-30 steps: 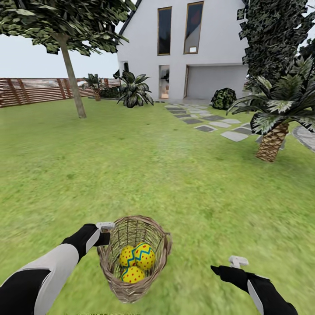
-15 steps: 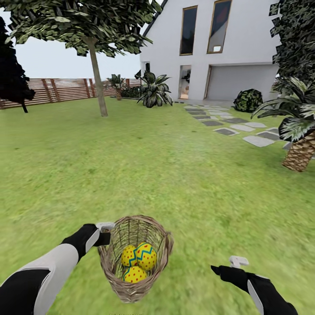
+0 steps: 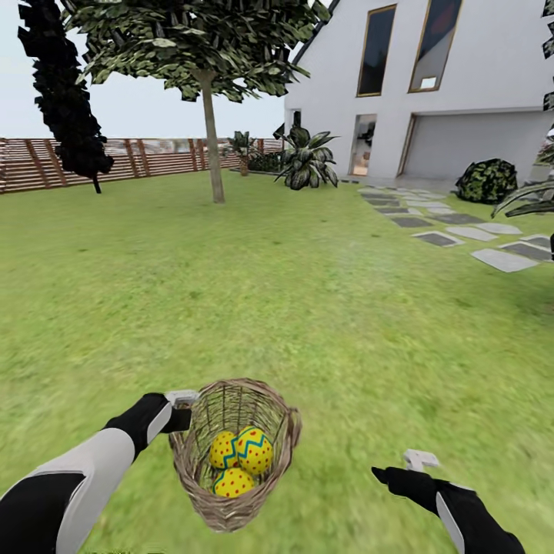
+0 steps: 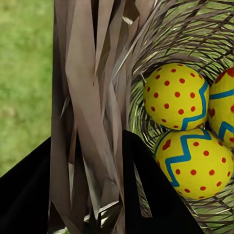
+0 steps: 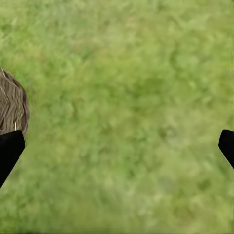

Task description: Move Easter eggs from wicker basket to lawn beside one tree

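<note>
The wicker basket (image 3: pixel 231 504) hangs above the lawn (image 3: pixel 323 308), just in front of me, a little left of centre. My left gripper (image 3: pixel 185 412) is shut on its rim at the left side; in the left wrist view the woven wall (image 4: pixel 87 107) sits between the black fingers (image 4: pixel 24 195). Three Easter eggs (image 3: pixel 255 450) lie inside, yellow with red dots and blue zigzags (image 4: pixel 195 163). My right gripper (image 3: pixel 392 473) hangs open and empty over grass, to the right of the basket (image 5: pixel 12 107). A tree (image 3: pixel 209 138) with a pale trunk stands far ahead on the left.
A dark-foliage tree (image 3: pixel 69 100) stands at the far left by the brown slat fence (image 3: pixel 138 158). The white house (image 3: pixel 431 85) is at the back right, with stepping stones (image 3: pixel 462 235) and bushes (image 3: pixel 486 181) in front. Open grass lies between me and the trees.
The whole view has swung to the left, so the house, tree and fence sit further right: the camera turned. The basket, eggs and both arms keep their places in the view.
</note>
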Robot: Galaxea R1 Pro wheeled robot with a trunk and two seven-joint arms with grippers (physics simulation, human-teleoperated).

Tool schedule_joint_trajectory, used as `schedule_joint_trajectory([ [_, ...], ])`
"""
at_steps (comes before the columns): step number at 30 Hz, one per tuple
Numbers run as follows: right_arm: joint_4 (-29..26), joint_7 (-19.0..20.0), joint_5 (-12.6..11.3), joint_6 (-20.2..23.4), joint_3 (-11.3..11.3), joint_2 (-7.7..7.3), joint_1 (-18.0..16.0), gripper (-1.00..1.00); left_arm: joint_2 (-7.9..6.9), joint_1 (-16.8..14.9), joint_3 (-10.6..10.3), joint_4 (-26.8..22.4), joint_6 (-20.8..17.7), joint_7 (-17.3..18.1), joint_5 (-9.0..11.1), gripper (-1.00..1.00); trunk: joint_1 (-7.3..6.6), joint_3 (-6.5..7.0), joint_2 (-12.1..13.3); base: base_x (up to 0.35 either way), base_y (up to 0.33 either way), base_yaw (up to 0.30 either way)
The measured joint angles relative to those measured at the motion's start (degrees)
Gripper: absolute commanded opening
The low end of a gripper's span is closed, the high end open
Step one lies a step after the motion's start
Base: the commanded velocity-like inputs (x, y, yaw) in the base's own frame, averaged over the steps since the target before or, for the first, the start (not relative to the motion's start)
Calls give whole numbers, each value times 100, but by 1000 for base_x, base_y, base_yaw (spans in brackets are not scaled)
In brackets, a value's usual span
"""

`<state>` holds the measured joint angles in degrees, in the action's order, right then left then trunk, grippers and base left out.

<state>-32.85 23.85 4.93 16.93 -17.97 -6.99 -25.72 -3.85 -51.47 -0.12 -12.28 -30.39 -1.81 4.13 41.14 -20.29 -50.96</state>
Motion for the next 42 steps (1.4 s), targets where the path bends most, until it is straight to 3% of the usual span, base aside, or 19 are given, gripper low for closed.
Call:
schedule_joint_trajectory([
  [8,35,-73,-5,-67,1,6,0,100,-2,0,7,-1,-1,0,8,-100,-174,144,322,104,15,284],
  [11,639,-706,55,-779,28,28,1,100,-2,0,-2,0,-1,0,-5,-100,-240,197,442,0,0,284],
  [12,793,-825,117,-969,32,30,0,100,-2,0,-1,0,0,0,-5,-100,-262,216,482,0,0,284],
  [14,1218,-1117,635,-1501,25,49,1,100,-2,0,4,0,1,0,3,-100,-306,251,562,0,0,284],
  [17,1664,-1380,898,-1904,18,88,3,100,-2,-1,-7,0,0,-1,-19,-100,-372,305,683,0,0,188],
  [25,2512,-1434,990,-2102,22,210,28,100,6,0,-29,5,-9,58,-11,-100,-548,449,1004,0,0,8],
  [26,2726,-1430,1061,-2211,24,215,46,100,2,0,-59,8,-14,199,-13,-100,-570,467,1044,0,0,0],
  [29,3326,-1427,1084,-3062,26,219,216,100,0,-2,45,-6,-15,304,55,-100,-636,521,1164,0,0,0],
  [31,3420,-1419,1087,-3157,21,219,318,100,-1,0,-30,2,-15,297,-42,-100,-680,557,1245,0,0,0],
  [39,3481,-1404,1064,-3162,19,237,512,100,-9,0,-3,0,-14,304,-8,-100,-856,702,1567,0,0,0],
  [42,3506,-1402,1055,-3143,20,343,518,100,-22,-1,17,-3,-14,305,7,-100,-922,756,1688,0,0,0],
])
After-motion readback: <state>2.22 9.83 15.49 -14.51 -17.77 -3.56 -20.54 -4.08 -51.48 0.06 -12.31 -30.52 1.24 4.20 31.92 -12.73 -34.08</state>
